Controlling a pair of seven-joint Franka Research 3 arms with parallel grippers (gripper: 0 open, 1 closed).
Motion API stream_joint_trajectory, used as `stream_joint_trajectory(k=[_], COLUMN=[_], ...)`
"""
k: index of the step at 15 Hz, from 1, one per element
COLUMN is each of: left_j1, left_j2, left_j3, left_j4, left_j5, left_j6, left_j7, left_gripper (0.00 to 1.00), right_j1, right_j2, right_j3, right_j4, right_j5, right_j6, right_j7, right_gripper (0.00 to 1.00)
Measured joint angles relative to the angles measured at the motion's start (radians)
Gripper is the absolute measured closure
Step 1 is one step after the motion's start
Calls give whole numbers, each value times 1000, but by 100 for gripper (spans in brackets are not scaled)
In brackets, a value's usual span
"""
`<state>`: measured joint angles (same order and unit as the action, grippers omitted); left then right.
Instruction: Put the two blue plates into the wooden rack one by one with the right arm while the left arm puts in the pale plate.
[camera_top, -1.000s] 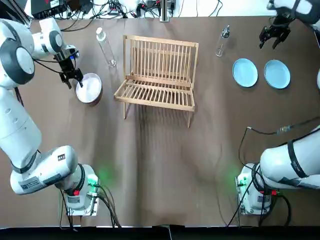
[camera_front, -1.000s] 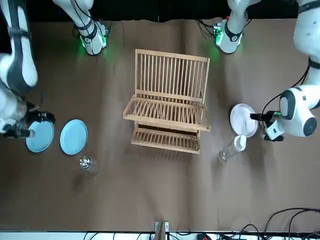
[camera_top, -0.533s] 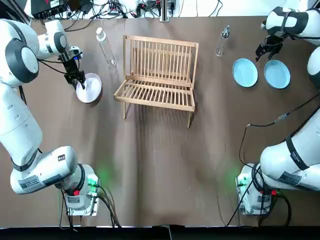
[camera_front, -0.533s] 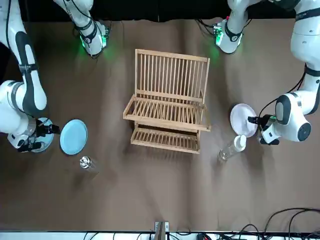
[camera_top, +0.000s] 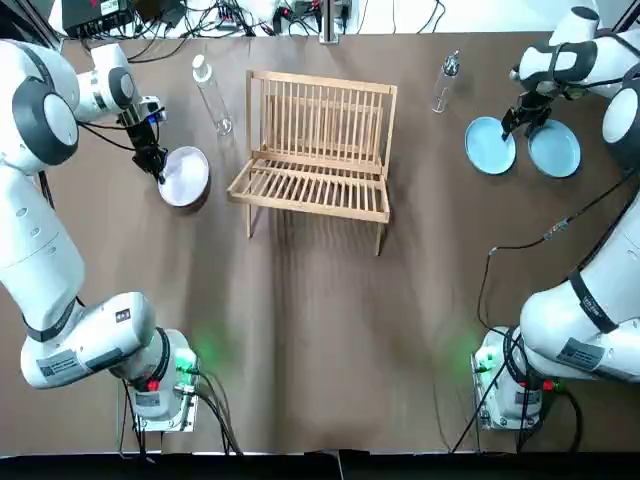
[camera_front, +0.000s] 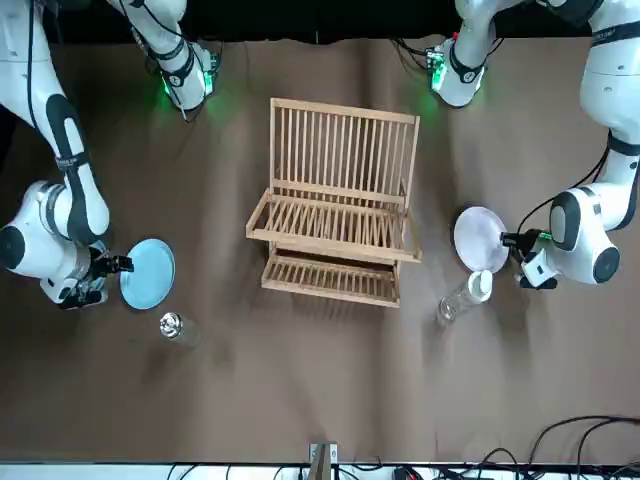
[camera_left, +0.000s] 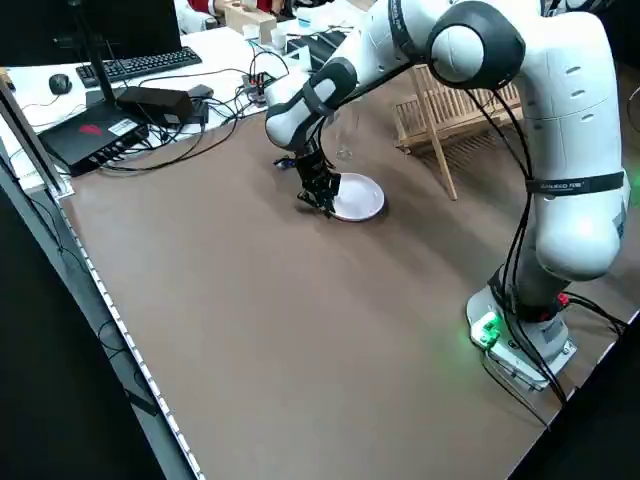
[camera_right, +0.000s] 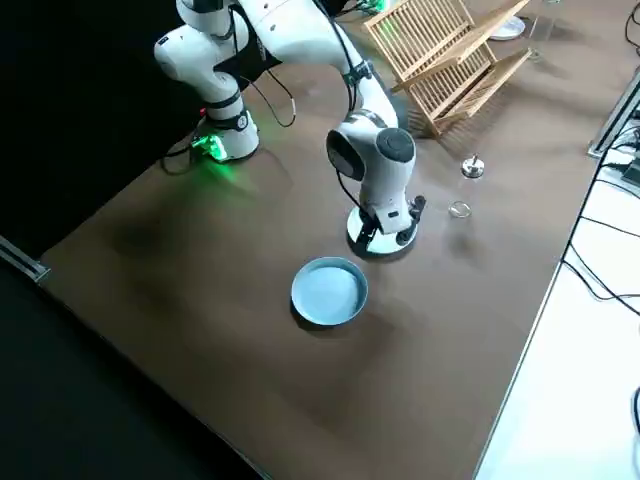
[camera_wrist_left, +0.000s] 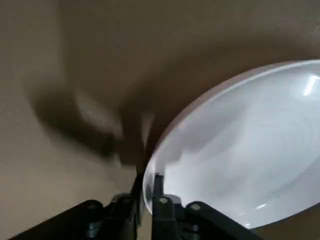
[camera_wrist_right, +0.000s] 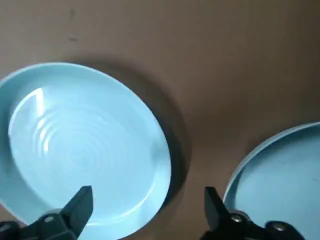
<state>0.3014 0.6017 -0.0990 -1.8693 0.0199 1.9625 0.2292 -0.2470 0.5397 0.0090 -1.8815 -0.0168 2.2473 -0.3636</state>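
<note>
Pale plate (camera_wrist_left: 240, 150) is pinched at rim by L gripper (camera_wrist_left: 148, 182), jaws closed; R gripper (camera_wrist_right: 146, 200) is set by blue plate (camera_wrist_right: 85, 145), jaws open. Prob. hard, slippery, breakable.

Overhead, looking straight down on the table (camera_top: 320, 300), bases nearest. Across from the robot, seemingly just as high, facing back (left and right swapped). Raised at each side, slanting inward over the wooden rack (camera_top: 315, 185), as in top and front. On the wrists, very close: pale plate (camera_wrist_left: 240, 150); blue plate (camera_wrist_right: 85, 145), second blue plate (camera_wrist_right: 285, 175).
</note>
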Motion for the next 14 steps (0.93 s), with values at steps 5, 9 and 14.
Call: stream_joint_trajectory(k=[5,9,14], left_j1=[3,4,3], left_j2=[-30,-200,-428], left_j3=[-20,-60,-71], left_j4=[20,44,58], left_j5=[-6,-89,-245], left_j6=[-64,-332,-763], left_j7=[-30,-44,-121], left_gripper=[96,96,96], right_j1=[-10,-11,-12], right_j2=[33,44,48], right_j3=[-1,-2,-1], right_j4=[0,0,3], right_j5=[0,0,8], right_j6=[0,-2,-10], right_j7=[0,0,7], right_gripper=[39,69,91])
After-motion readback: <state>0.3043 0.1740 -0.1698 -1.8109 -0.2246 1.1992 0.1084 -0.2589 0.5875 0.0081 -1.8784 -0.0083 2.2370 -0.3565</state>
